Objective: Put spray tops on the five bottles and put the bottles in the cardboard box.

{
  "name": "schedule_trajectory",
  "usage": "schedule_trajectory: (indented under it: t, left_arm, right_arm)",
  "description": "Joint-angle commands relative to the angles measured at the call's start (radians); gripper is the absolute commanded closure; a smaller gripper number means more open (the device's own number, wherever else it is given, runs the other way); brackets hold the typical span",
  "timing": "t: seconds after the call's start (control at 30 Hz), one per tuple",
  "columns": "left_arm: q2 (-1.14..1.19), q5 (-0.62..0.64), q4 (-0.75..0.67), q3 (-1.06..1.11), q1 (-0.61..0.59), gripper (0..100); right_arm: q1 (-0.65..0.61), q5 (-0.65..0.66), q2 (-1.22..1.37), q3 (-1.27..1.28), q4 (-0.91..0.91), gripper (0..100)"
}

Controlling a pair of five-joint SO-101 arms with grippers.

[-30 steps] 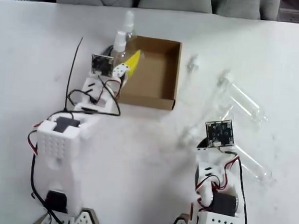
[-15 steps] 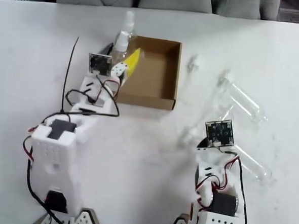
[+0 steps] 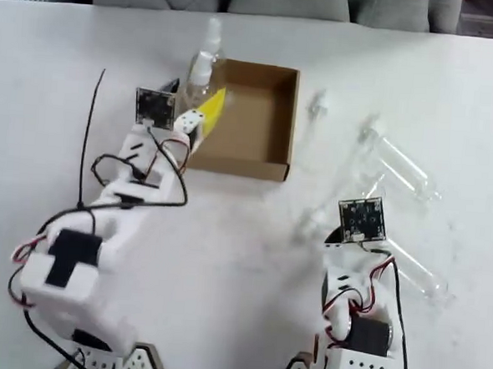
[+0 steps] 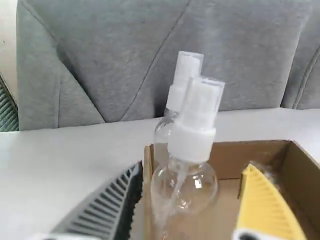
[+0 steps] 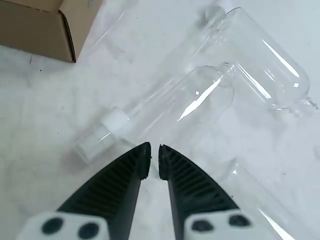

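High view: the box [image 3: 277, 165] sits toward the table's [image 3: 225, 267] far edge, left of middle. The left claw [image 3: 205, 90] is at the box's far-left corner, around the front bottle [image 3: 198, 68]. The rear bottle [image 3: 211, 33] stands just behind it, nearer the far edge. Both are upright and wear spray tops. A bare bottle [image 3: 405, 172] lies toward the right edge, with the right arm [image 3: 357, 325] at the near edge.

Left wrist view: this settles what the high view leaves open. The jaws stand apart on either side of the front bottle, with a gap on the yellow side, so nothing is clamped. Whether the bottle's base is inside the box wall or just outside, I cannot tell.

Right wrist view: the right claw [image 5: 152, 156] has its jaws almost together, holding nothing. It hovers just above a lying bottle [image 5: 200, 100], and the white collar of a loose spray top by that bottle's base is plain here. Another bare bottle crosses behind it, and the box's corner is nearby.

Handling, as a judgement: these look like thin, empty, clear plastic, so light, smooth and round. They would likely roll when nudged and tip easily once capped. Grip across the body just below the shoulder, squeezing gently — the neck is narrow and the top may twist
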Motion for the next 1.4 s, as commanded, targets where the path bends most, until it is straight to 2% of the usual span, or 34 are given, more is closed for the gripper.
schedule_trajectory:
  t: [0.0, 0.17, 0.57, 0.7, 0.8, 0.93, 1.07, 1.27, 1.37]
  left_arm:
    - [-0.165, 0.006, 0.071, 0.044, -0.005, 70]
    - [-0.344, 0.006, 0.226, 0.129, -0.005, 70]
    - [-0.757, 0.006, 0.841, 0.141, -0.007, 70]
    - [-0.855, 0.012, 1.01, 0.141, -0.005, 70]
    - [-0.891, 0.012, 1.114, 0.141, -0.004, 77]
    - [-0.892, 0.012, 1.154, 0.144, 0.045, 98]
    - [-0.892, 0.014, 1.158, 0.147, 0.166, 94]
    - [-0.888, 0.02, 1.105, 0.11, 0.446, 98]
    - [-0.829, 0.121, 1.016, 0.051, 0.529, 98]
  right_arm:
    - [-0.004, 0.014, -0.008, 0.008, -0.022, 97.8]
    - [-0.002, 0.014, -0.008, 0.008, -0.022, 97.8]
    - [0.002, 0.014, -0.008, 0.008, -0.022, 98.1]
    - [0.059, 0.012, -0.01, 0.008, -0.051, 98.1]
    - [0.117, 0.005, -0.01, 0.008, -0.088, 98.1]
    - [0.226, -0.052, -0.01, 0.008, -0.157, 98.1]
    - [0.349, -0.094, -0.008, 0.006, -0.2, 98.1]
    - [0.456, -0.086, -0.004, 0.008, -0.159, 98.1]
    - [0.492, -0.084, -0.004, 0.008, -0.134, 98.1]
